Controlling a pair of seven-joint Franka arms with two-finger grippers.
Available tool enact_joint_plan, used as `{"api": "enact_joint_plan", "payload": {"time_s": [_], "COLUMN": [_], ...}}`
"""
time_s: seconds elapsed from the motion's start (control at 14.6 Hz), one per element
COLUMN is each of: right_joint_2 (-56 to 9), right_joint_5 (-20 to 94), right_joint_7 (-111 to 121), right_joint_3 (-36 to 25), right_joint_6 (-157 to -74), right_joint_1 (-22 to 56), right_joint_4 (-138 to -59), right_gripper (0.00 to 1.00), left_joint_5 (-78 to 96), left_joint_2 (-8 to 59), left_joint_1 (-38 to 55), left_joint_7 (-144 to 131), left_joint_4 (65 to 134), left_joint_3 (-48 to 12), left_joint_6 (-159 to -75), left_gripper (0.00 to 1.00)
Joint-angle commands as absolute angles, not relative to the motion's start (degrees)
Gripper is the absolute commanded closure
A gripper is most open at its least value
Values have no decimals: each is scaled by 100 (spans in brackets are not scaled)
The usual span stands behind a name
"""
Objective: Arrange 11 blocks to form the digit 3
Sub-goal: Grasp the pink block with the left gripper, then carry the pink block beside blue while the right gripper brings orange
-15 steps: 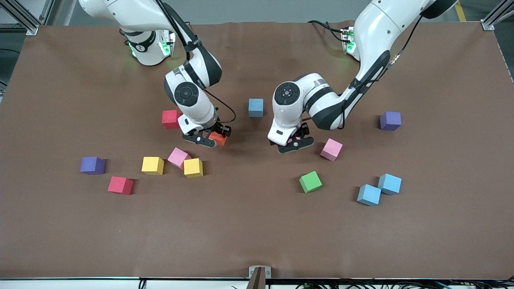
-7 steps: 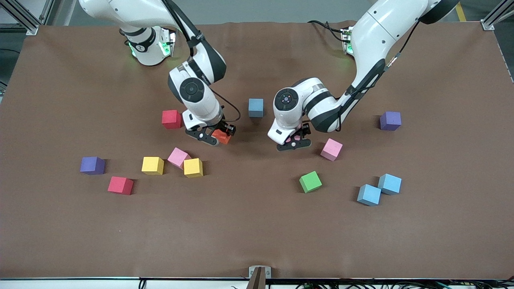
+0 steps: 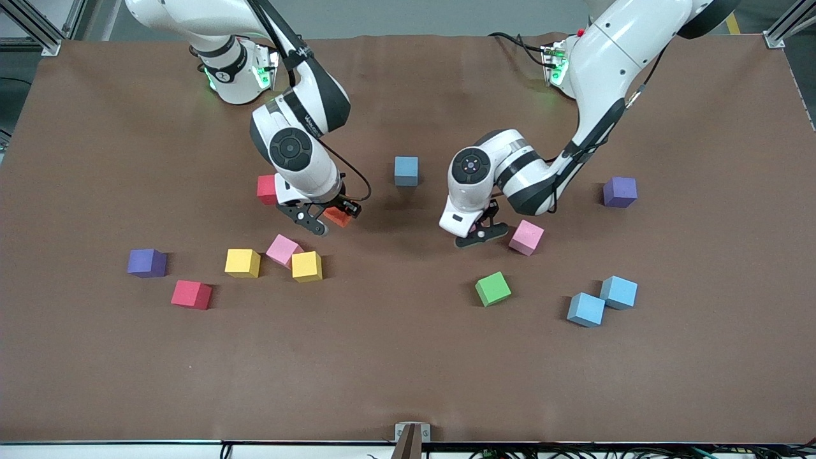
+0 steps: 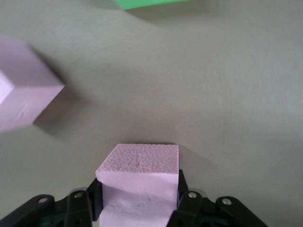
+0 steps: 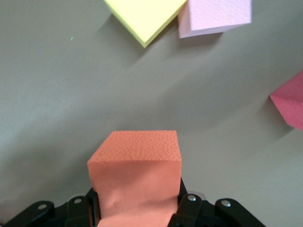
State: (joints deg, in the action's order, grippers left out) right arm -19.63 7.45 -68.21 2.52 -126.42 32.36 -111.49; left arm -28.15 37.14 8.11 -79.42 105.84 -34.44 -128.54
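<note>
My left gripper [image 3: 475, 237] is shut on a pink block [image 4: 142, 165], low over the table beside another pink block [image 3: 526, 237]. My right gripper [image 3: 325, 220] is shut on the orange block [image 3: 336, 217], lifted over the table near a red block [image 3: 266, 189]. The other blocks lie scattered: two yellow [image 3: 242, 262] [image 3: 306, 266] with a pink one [image 3: 282, 249] between them, a red one [image 3: 191, 294], a green one [image 3: 493, 288], a pair of light blue [image 3: 586, 309] [image 3: 618, 292] and a third blue [image 3: 406, 171]. No digit 3 shows.
Two purple cubes sit apart, one [image 3: 147, 262] toward the right arm's end and one [image 3: 619, 192] toward the left arm's end. The brown table cover [image 3: 395, 370] is bare nearer the front camera.
My left gripper has shut on the pink block and shifted slightly toward the left arm's end. My right gripper, holding the orange block, rose a little and turned beside the red block.
</note>
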Motion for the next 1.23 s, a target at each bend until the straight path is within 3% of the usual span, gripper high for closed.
{"api": "enact_joint_plan", "payload": {"time_s": [0.0,0.48,0.89,1.16], "right_joint_2": [-1855,-1653,-1239,-1379], "right_joint_5": [694,738,809,809], "right_joint_7": [-7976,-9842,-11415,-11768], "right_joint_3": [299,352,571,878], "right_joint_6": [-12533,-12471,-14157,-14282], "right_joint_1": [3181,3463,3480,3498], "right_joint_4": [-11101,-11468,-12883,-12946], "right_gripper": [100,100,100,100], "left_joint_5": [-2663,-2672,-2751,-2882], "left_joint_2": [3428,3191,2910,2900], "left_joint_1": [791,809,835,826], "left_joint_7": [-9495,-12739,-15763,-16698], "left_joint_4": [10810,11363,12355,12454], "left_joint_3": [-3760,-4148,-4562,-4562], "left_joint_6": [-12894,-12911,-13594,-13860], "left_gripper": [70,71,72,72]}}
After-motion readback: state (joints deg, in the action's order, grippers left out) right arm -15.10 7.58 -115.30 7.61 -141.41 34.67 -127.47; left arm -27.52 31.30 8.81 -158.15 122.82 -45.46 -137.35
